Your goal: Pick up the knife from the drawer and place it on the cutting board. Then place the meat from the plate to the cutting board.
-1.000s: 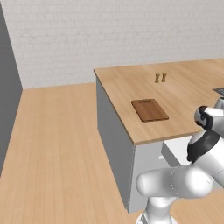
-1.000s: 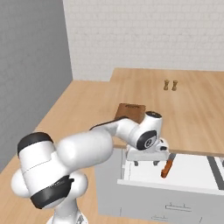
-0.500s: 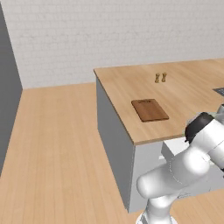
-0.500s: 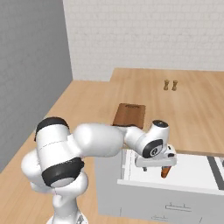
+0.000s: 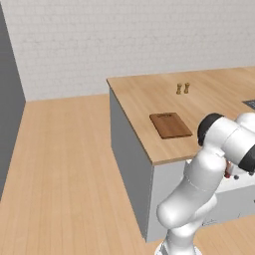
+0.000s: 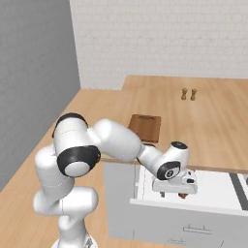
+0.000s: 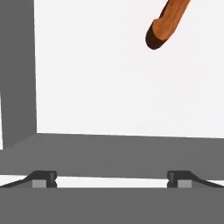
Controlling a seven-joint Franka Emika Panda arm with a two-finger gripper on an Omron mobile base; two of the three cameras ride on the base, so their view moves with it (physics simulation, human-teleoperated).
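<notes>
1. Hand view looks down into the drawer (image 7: 109, 87), whose white floor lies ahead of the jaws (image 7: 112, 178); a grey wall of the drawer stands at the left side and another grey wall runs across just ahead of the finger tips.
2. The jaws stand wide open, the two dark tips far apart, and nothing is between them.
3. The knife (image 7: 167, 24) lies on the drawer floor ahead of the jaws and toward their right tip, well apart from both tips. Only the rounded end of its orange-brown handle is seen here; the blade is cut off by the picture edge.
4. In the right base view the jaws (image 6: 173, 194) hang low over the open drawer (image 6: 218, 191), pointing down, and a small piece of the knife handle (image 6: 182, 195) shows just beside them, under the hand.
5. The cutting board (image 6: 145, 127) lies flat on the wooden desk (image 6: 213, 116), behind the jaws and higher than them, well apart. It carries nothing.
6. Two small brown shakers (image 6: 188, 94) stand upright side by side on the desk, farther behind the board.
7. In the left base view the cutting board (image 5: 170, 124) lies near the front edge of the desk (image 5: 149, 94), and the arm bends down in front of that edge.
</notes>
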